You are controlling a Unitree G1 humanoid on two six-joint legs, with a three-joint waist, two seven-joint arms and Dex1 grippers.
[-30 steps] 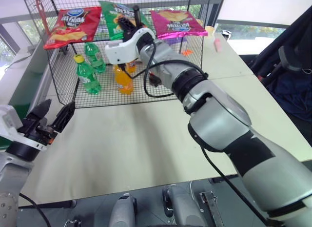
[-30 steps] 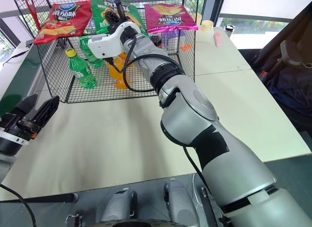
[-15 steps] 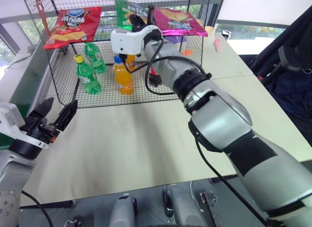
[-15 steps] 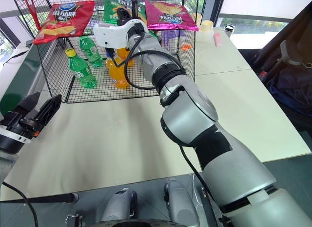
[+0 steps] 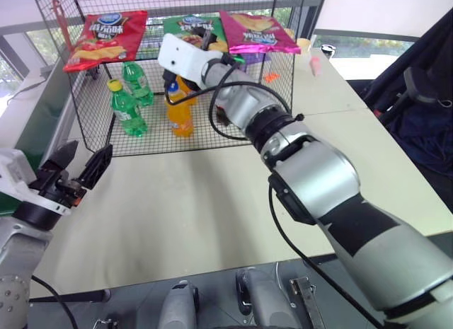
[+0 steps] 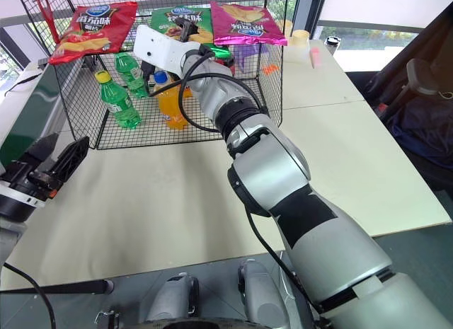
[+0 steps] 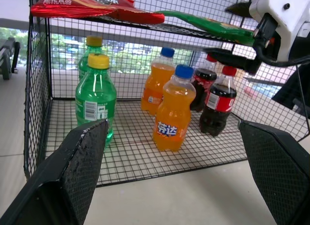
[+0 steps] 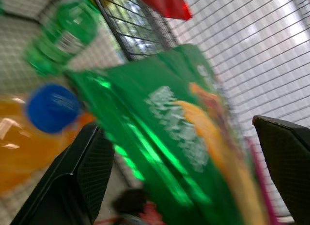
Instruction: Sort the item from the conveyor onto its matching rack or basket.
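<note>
The green crisp bag (image 5: 185,25) lies flat on the upper shelf of the black wire rack (image 5: 79,110), between a red bag (image 5: 106,33) and a pink bag (image 5: 256,30). My right gripper (image 5: 214,47) reaches to the shelf's front edge, open. In the right wrist view the bag (image 8: 179,133) sits between the widely spread fingers (image 8: 87,167) and touches neither. My left gripper (image 5: 74,166) hangs open and empty over the table's left side, facing the rack (image 7: 38,89). The dark green conveyor (image 6: 28,110) runs along the far left.
Green soda bottles (image 5: 126,110), orange bottles (image 5: 178,113) and cola bottles (image 7: 218,104) stand on the rack's floor. A beige table (image 5: 212,201) spreads in front. Cups (image 5: 306,43) stand at the back right, and a dark chair (image 5: 417,95) is at the far right.
My right gripper rolled, sank a little and opened, letting go of the green bag, which now lies flat on the shelf. The left arm has not moved.
</note>
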